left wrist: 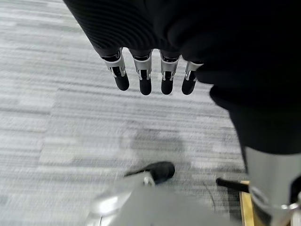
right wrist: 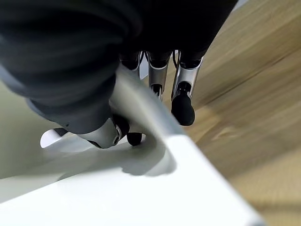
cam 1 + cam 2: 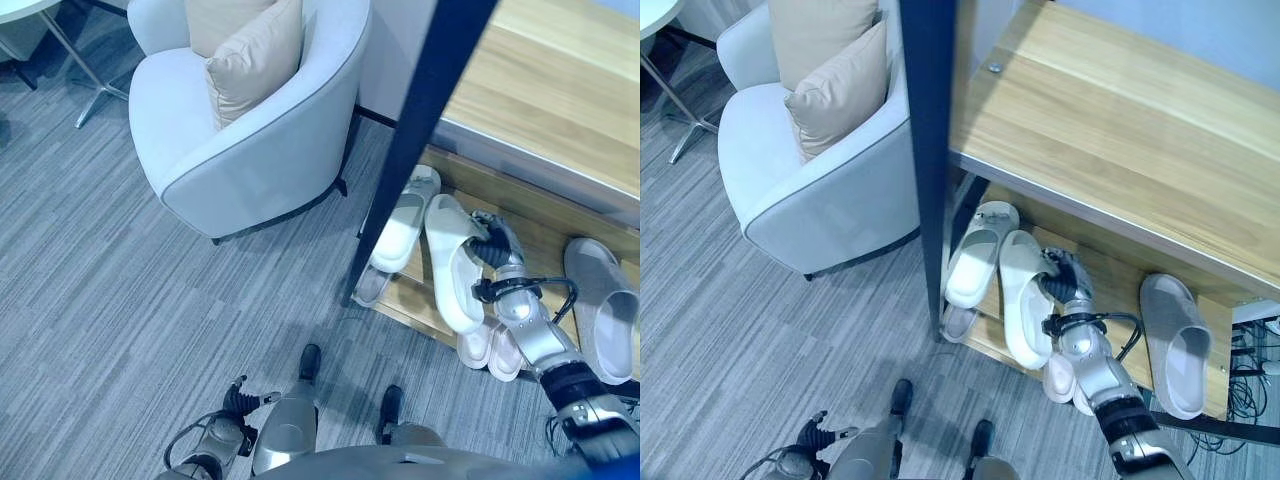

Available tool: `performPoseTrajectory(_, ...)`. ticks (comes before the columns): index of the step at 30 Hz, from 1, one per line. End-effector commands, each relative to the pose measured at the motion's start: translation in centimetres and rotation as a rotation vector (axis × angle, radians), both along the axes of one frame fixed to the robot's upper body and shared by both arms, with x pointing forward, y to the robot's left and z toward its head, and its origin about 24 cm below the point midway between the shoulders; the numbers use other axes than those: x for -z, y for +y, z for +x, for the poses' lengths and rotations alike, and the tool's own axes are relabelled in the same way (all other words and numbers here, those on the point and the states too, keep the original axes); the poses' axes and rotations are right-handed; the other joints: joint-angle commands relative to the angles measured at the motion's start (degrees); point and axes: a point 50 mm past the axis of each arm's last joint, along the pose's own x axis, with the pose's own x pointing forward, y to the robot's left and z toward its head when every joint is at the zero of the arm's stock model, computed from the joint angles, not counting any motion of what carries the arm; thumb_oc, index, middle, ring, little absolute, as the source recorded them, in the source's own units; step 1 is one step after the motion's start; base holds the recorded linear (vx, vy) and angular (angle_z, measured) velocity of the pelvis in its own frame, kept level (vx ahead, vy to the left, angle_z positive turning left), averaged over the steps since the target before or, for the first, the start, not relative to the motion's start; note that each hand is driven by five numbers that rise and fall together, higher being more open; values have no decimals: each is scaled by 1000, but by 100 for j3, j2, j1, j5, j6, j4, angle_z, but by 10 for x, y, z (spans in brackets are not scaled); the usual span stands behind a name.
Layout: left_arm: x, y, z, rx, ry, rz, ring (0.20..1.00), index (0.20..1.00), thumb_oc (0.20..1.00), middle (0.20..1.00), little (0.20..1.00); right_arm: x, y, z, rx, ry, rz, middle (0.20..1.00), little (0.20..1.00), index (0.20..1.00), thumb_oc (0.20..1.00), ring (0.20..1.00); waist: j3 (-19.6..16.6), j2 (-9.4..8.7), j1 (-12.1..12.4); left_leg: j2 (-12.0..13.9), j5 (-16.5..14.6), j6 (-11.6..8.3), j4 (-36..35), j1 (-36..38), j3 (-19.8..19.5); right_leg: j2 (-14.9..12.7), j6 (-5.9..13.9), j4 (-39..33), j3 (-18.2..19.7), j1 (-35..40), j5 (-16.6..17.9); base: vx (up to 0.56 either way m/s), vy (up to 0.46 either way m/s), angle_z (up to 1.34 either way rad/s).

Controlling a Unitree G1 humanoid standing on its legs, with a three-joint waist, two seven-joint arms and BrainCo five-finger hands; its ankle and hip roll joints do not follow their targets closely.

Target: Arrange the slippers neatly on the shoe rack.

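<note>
A white slipper (image 3: 452, 265) lies lengthwise on the shoe rack's wooden shelf (image 3: 545, 235). My right hand (image 3: 493, 243) is shut on its side edge. In the right wrist view my thumb sits inside the slipper's wall (image 2: 141, 188) and the fingers (image 2: 182, 101) reach down outside it. A matching white slipper (image 3: 405, 220) lies just to its left, by the dark post. A grey slipper (image 3: 603, 305) rests farther right on the same shelf. My left hand (image 3: 240, 400) hangs low over the carpet, with its fingers (image 1: 143, 77) straight and holding nothing.
A pale pink pair (image 3: 490, 348) and a grey slipper (image 3: 372, 285) lie on the tier below. The rack's dark post (image 3: 420, 130) and wooden top (image 3: 1120, 120) overhang the shelf. A light armchair (image 3: 250, 140) with a beige pillow (image 3: 255, 60) stands to the left on grey carpet.
</note>
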Motion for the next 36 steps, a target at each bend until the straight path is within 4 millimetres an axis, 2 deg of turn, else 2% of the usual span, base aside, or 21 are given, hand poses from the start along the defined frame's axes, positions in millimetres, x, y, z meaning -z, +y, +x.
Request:
performPoseTrajectory(1, 8, -7, -21, -20, 54, 2, 1000, 1000, 1000, 1000, 1000, -27, 6, 8, 39, -165, -16, 200, 200, 200, 200, 200, -289, 91, 75, 302, -656, -134, 551, -320, -195, 25, 175, 577, 336, -26, -304, 34, 28, -8)
performPoseTrajectory(6, 13, -13, -33, -29, 83, -12, 1000, 1000, 1000, 1000, 1000, -20, -5, 5, 134, -145, -55, 200, 200, 200, 200, 200, -345, 179, 74, 277, -677, -125, 455, -213, -140, -2, 193, 437, 402, 12, -255, 33, 19, -7)
performPoseTrajectory(9, 14, -15, -34, -15, 93, -13, 1000, 1000, 1000, 1000, 1000, -18, -3, 8, 123, -129, -14, 200, 200, 200, 200, 200, -327, 207, 72, 276, -668, -127, 423, -205, -131, -6, 205, 385, 421, -1, -226, 2, 4, -2)
performPoseTrajectory(12, 14, -13, -37, -16, 103, -14, 1000, 1000, 1000, 1000, 1000, -14, -9, 9, 125, -89, -52, 200, 200, 200, 200, 200, -330, 217, 108, 262, -669, -124, 393, -196, -158, -9, 220, 317, 409, 11, -194, 18, -3, -2)
performPoseTrajectory(19, 12, -8, -34, 5, 97, -3, 1000, 1000, 1000, 1000, 1000, -12, -5, 34, 89, 13, -56, 200, 200, 200, 200, 200, -283, 221, 210, 255, -651, -140, 389, -255, -147, -14, 249, 234, 428, -53, -109, 0, 0, 0)
performPoseTrajectory(25, 12, -8, -33, -1, 95, -2, 1000, 1000, 1000, 1000, 1000, -26, 5, 55, 65, 18, -43, 200, 200, 200, 200, 200, -264, 207, 256, 263, -647, -154, 397, -274, -121, -11, 253, 208, 459, -101, -46, 7, 9, -9)
performPoseTrajectory(26, 12, -9, -32, -9, 93, -7, 1000, 1000, 1000, 1000, 1000, -25, 10, 58, 53, 28, -24, 1000, 1000, 1000, 1000, 1000, -262, 206, 256, 262, -652, -153, 392, -265, -117, -12, 257, 184, 467, -100, -21, 12, 11, -6)
performPoseTrajectory(36, 16, -17, -36, -25, 124, -25, 1000, 1000, 1000, 1000, 1000, -11, 25, 49, 21, 36, 86, 1000, 1000, 1000, 1000, 1000, -287, 232, 209, 286, -684, -155, 377, -192, -100, -11, 261, 159, 490, -86, -1, 4, 1, 0)
